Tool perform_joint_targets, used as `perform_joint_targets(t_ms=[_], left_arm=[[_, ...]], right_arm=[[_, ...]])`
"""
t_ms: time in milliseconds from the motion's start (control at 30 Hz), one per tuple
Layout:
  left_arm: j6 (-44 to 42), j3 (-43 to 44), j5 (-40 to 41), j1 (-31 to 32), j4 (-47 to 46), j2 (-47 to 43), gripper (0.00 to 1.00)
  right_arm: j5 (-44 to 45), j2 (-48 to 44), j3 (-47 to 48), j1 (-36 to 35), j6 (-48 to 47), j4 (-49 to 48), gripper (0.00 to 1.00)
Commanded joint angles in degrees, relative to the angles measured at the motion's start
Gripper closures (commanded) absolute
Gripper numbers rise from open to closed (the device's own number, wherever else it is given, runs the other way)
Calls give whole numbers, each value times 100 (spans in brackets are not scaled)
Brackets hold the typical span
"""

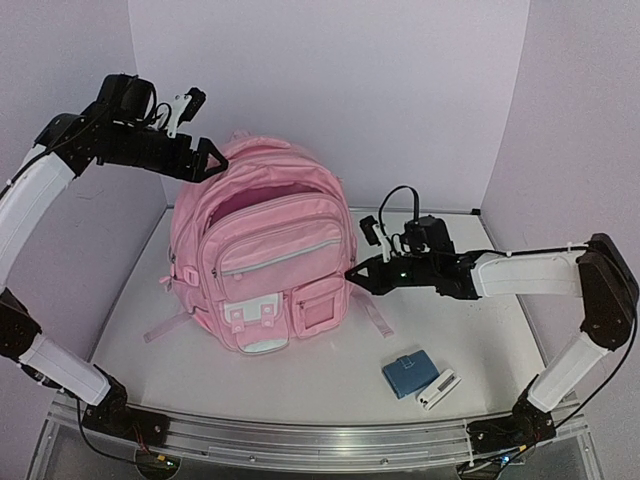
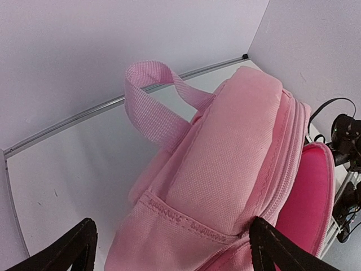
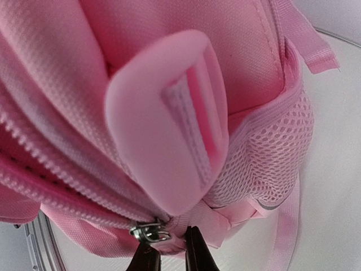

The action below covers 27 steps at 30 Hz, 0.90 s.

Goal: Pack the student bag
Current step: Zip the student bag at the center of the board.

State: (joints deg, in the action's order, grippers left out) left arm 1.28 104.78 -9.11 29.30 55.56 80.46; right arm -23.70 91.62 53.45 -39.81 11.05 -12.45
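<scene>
Right wrist: right jaws nearly pressed together under student bag (image 3: 67,84) zip slider (image 3: 149,231); left wrist: left jaws spread above the bag's top.

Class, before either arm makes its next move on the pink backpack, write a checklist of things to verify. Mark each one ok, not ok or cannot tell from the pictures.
1. Student bag stands upright on the table: ok.
2. Main compartment unzipped: a dark pink gap shows at the top. Wide enough for packing: cannot tell.
3. Left gripper open, hovering over the bag's top: ok.
4. Right gripper at the zip slider on the bag's side, jaws nearly together. Slider actually pinched: cannot tell.
5. Blue case and white item lie on the table, clear of both arms: ok.
</scene>
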Motion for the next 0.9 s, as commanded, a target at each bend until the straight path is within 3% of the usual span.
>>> perform_joint_targets(t_ms=[0,233,867], left_arm=[[-90,-200,138,-27,30,-185,14],[-102,-403,-106,-28,-124,-232,22],[-200,-868,-330,-25,-435,-343,76]], right_arm=[[1028,-631,164,3,-253,174,100],[1510,-676,661,-1,-720,834,100],[1489,-1458,776,-70,-1006,768,100]])
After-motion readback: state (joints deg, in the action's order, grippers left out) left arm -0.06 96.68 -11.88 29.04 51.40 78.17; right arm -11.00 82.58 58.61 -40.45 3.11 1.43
